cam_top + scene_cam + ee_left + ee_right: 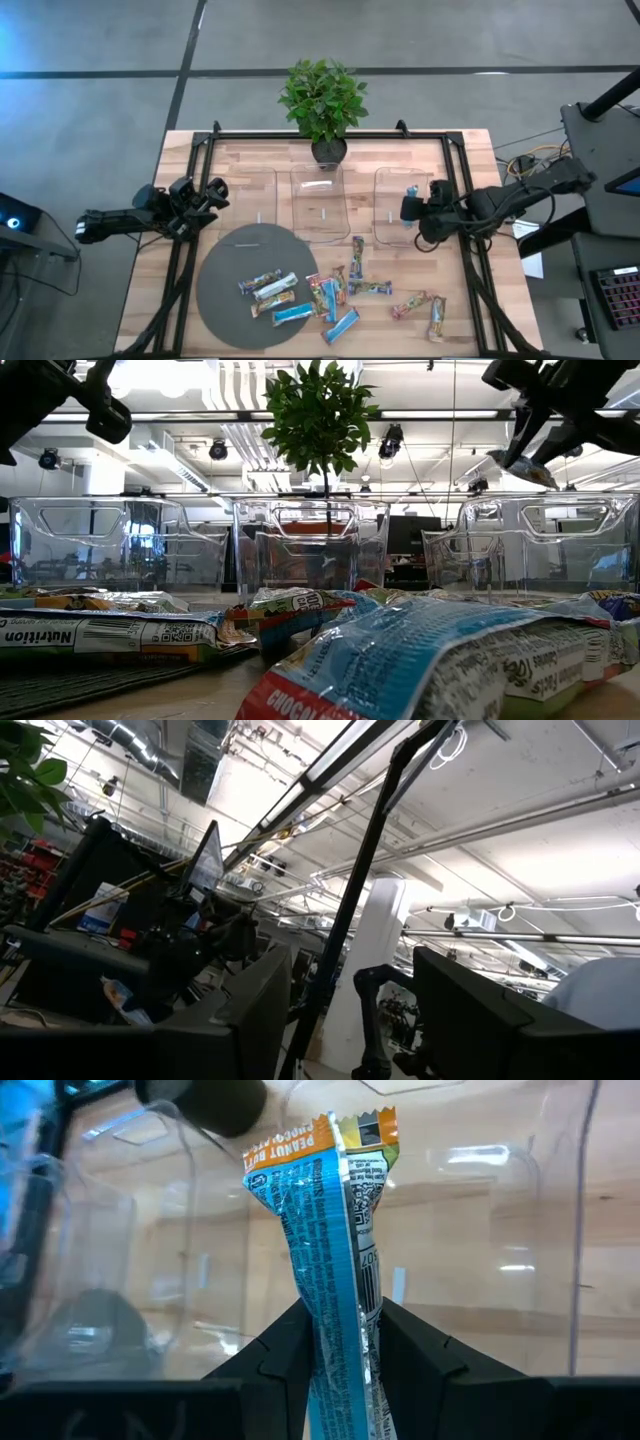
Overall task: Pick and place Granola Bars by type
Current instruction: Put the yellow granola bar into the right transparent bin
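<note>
One bright blue-and-white foil-wrapped granola bar [335, 1270] is pinched in the right claw [408, 207], held above the clear plastic tray [398, 234] right of the potted green plant [322, 100]. The left claw [213, 193], well left of the plant, is part open.

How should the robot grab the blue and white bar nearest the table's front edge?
Pinch the blue-and-white foil-wrapped bar across its narrow middle, coming straight down. It lies flat and slanted, so grip crosswise to it; its long sides look free there.
</note>
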You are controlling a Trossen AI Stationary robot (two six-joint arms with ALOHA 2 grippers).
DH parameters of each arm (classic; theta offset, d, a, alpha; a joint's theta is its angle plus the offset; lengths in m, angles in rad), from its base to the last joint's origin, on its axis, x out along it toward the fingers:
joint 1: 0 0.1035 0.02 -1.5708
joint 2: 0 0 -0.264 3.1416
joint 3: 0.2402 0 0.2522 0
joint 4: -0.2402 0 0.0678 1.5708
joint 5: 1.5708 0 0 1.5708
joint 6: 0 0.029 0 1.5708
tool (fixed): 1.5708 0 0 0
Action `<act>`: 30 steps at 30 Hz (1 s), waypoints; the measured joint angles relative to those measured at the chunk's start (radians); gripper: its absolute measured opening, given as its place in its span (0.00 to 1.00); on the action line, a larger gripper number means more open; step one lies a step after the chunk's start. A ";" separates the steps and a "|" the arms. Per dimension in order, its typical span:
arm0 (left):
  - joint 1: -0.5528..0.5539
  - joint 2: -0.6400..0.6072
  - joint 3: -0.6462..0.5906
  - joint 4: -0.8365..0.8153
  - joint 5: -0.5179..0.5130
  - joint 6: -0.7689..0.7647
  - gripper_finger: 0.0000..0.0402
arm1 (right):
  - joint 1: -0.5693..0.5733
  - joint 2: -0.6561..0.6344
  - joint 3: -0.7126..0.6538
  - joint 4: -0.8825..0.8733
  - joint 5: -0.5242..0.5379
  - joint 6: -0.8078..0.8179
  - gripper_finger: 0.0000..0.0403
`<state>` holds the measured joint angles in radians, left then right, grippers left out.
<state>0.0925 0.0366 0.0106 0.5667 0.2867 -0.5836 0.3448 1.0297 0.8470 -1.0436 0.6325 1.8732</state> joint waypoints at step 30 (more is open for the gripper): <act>0.000 0.000 0.000 0.000 0.000 0.000 0.48 | -0.240 0.079 -0.049 0.038 -0.297 -0.322 0.54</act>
<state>0.0923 0.0368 0.0107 0.5665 0.2867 -0.5835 0.1047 1.1084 0.7977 -1.0054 0.3356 1.5508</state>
